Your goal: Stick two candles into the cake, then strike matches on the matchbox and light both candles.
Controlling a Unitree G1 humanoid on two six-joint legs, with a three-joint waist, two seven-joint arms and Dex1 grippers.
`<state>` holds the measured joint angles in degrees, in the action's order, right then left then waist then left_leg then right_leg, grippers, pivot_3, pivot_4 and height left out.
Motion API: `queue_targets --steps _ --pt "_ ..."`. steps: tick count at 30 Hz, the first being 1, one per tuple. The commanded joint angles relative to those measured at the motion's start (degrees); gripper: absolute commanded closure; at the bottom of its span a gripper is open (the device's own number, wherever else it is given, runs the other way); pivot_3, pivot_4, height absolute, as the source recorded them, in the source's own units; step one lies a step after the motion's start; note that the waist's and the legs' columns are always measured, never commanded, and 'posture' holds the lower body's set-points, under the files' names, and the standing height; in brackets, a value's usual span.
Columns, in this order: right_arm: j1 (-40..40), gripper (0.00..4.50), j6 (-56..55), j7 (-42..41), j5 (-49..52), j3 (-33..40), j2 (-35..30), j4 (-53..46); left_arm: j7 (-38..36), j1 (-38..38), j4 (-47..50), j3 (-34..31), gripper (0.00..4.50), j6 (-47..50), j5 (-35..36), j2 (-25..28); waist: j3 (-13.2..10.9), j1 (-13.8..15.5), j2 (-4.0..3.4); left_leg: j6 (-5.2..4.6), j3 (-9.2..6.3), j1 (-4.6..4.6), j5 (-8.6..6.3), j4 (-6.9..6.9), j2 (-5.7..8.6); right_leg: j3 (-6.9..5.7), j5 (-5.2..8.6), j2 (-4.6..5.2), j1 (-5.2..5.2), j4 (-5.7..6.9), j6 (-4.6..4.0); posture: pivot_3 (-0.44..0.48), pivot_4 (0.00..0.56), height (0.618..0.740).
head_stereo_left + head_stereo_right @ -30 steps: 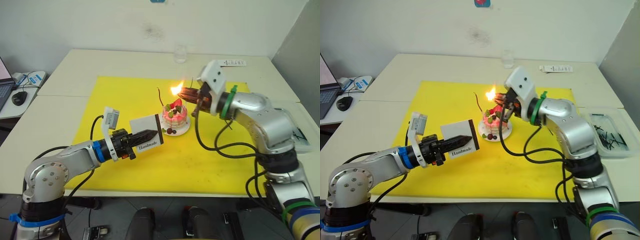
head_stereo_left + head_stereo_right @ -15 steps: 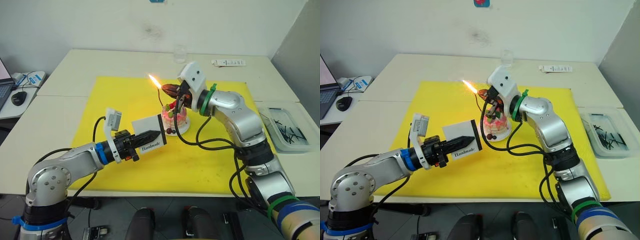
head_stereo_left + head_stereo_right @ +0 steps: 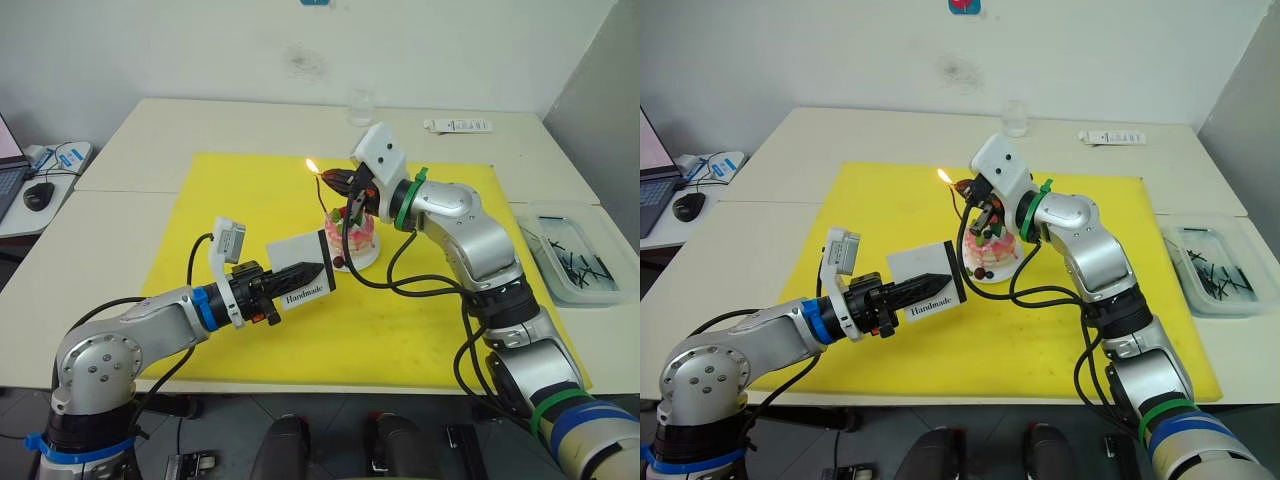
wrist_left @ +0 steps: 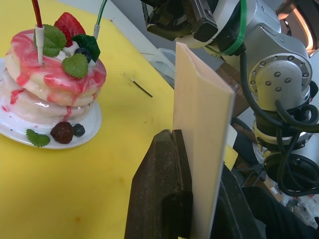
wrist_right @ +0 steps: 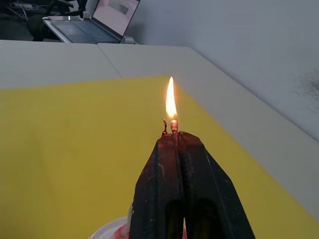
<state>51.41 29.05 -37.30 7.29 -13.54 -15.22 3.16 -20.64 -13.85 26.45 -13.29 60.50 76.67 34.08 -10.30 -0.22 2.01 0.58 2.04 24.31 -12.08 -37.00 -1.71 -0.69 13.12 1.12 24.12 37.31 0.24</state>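
Note:
The pink cake (image 3: 352,232) sits on its white plate (image 3: 364,262) mid-mat. In the left wrist view a dark red candle (image 4: 36,12) and a green candle (image 4: 101,12) stand in the cake's top. My right gripper (image 3: 335,180) hovers above the cake's left side, shut on a burning match (image 5: 174,125). Its flame (image 5: 170,102) is right beside the dark red candle's tip (image 5: 164,130). My left gripper (image 3: 318,268) is shut on the white matchbox (image 3: 305,272), holding it upright just left of the plate.
A yellow mat (image 3: 240,200) covers the table's middle. A loose match (image 4: 142,88) lies on it by the cake. A clear tray (image 3: 575,255) of matches stands at the right edge, and a glass (image 3: 361,106) at the back. A mouse (image 3: 38,195) lies far left.
My right gripper carried the burning match from the cake's right to above its left side, by the dark red candle's tip. The flame has shrunk. The left arm hardly moved.

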Motion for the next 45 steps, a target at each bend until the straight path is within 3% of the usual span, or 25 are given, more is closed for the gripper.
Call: queue_targets --steps 1,33,38,45 --pt "1.7 4.47 -1.5 -0.4 -0.5 0.4 0.0 -1.0 -0.3 -0.7 1.5 -0.1 4.5 -1.1 1.4 0.4 0.0 0.0 0.0 0.0 0.0 0.0 0.0 0.0 0.0 0.0 0.0 0.0 0.0 0.0 0.0 0.0 0.15 0.74" --pt "0.8 4.47 -1.5 -0.8 -1.7 2.3 -1.6 -0.9 -0.6 -0.9 1.1 0.9 4.5 -1.7 1.2 0.3 0.0 0.0 0.0 0.0 0.0 0.0 0.0 0.0 0.01 0.0 0.0 0.0 0.0 0.0 0.0 0.0 0.15 0.74" --pt "-1.4 4.47 1.6 -2.4 -0.2 3.3 -4.8 -6.1 -2.6 -1.2 1.0 1.8 4.5 -1.3 0.1 1.2 0.0 0.0 0.0 0.0 0.02 0.01 0.0 0.0 0.02 0.0 0.01 0.0 -0.01 -0.03 0.0 0.0 0.15 0.74" --pt "-6.9 4.47 14.9 -5.3 8.0 7.8 -10.7 -22.5 -8.1 -2.7 0.6 4.7 4.5 -1.5 -2.9 3.7 0.0 0.1 -0.01 0.0 -0.02 0.01 0.0 0.04 -0.01 -0.03 0.07 0.0 0.01 -0.03 -0.02 0.0 0.15 0.74"
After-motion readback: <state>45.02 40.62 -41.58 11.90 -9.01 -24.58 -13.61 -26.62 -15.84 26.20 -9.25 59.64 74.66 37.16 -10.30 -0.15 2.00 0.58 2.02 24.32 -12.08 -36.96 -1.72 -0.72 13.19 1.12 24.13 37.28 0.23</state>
